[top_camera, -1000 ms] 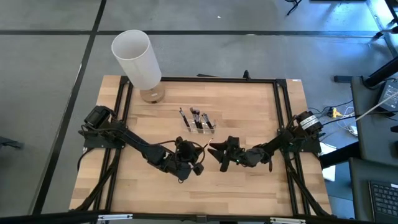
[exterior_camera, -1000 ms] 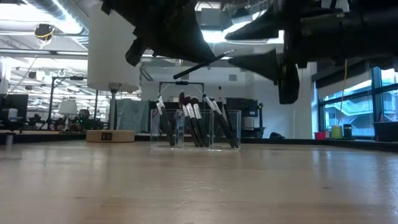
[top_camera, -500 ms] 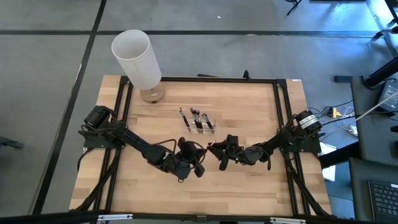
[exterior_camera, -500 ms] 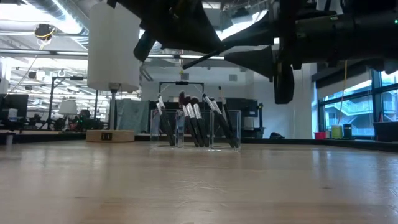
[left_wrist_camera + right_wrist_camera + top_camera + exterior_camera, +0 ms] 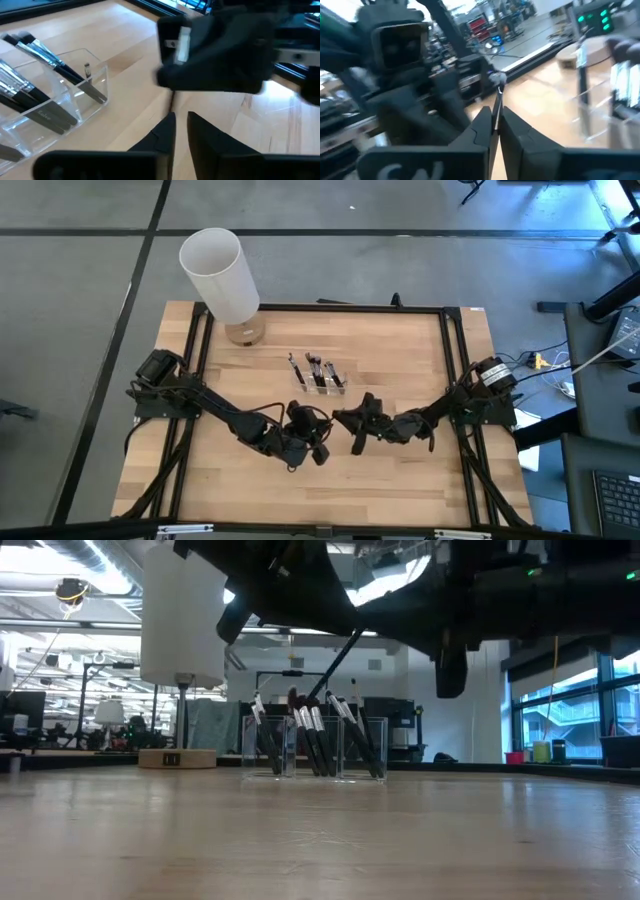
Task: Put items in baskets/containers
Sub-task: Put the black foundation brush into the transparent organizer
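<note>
Above the middle of the table my two grippers meet over a thin dark stick, which slants clear of the wood. My right gripper is shut on it. My left gripper faces it with its fingers a narrow gap apart, and the stick's lower part runs down to them. The clear organizer stands just beyond, toward the far edge. Several dark brushes lean inside it. My right gripper pinches the stick between its two fingers. The stick runs out past the fingertips to a silver end. It is lifted clear of the table and tilted. My left gripper's fingers stand on either side of the stick's other end; whether they touch it I cannot tell.
A tall white cylinder on a round wooden base stands at the far left corner. A black frame runs round the table's edges. Bare wood lies near the front edge.
My right gripper has shut on the stick. The stick, nearly level a second ago, now slants more steeply, still clear of the table.
</note>
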Action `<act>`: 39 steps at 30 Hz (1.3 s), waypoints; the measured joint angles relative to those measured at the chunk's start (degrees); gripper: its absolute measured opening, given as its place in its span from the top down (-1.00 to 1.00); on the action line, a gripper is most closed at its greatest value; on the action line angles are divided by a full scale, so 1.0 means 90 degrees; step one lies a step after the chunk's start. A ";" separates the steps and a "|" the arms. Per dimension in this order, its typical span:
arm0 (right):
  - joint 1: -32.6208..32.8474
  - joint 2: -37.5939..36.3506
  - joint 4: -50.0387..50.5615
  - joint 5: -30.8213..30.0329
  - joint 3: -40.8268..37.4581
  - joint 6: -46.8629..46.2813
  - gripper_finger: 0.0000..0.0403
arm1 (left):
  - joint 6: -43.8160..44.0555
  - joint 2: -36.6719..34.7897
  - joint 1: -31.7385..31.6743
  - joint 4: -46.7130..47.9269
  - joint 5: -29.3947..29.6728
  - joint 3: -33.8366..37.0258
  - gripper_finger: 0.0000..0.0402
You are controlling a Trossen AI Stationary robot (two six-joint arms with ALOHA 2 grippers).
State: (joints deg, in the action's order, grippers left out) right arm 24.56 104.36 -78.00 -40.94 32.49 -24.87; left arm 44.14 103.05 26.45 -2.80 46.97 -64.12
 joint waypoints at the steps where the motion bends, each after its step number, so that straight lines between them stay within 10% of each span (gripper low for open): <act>1: -0.0072 0.0000 0.0008 -0.0009 -0.0001 0.0099 0.90 | -0.0052 0.0001 -0.0004 0.0000 -0.0023 0.0000 0.75; 16: -0.2157 -0.0100 0.4669 0.3316 0.2330 0.1331 0.89 | 0.1930 -0.1430 0.0675 0.4280 0.1215 -0.0002 0.26; 27: -0.2544 -0.0107 0.8030 0.3303 0.4841 0.3012 0.87 | 0.3999 -0.1689 0.1671 0.6280 0.2353 -0.0002 0.24; 39: -0.3171 -0.0019 0.8484 0.3508 0.4832 0.2827 0.82 | 0.4080 -0.1684 0.1662 0.6370 0.2285 -0.0002 0.24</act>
State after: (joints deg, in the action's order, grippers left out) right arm -3.97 104.19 -1.65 -9.37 75.98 0.57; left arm 80.86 87.90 41.41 54.53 67.54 -64.14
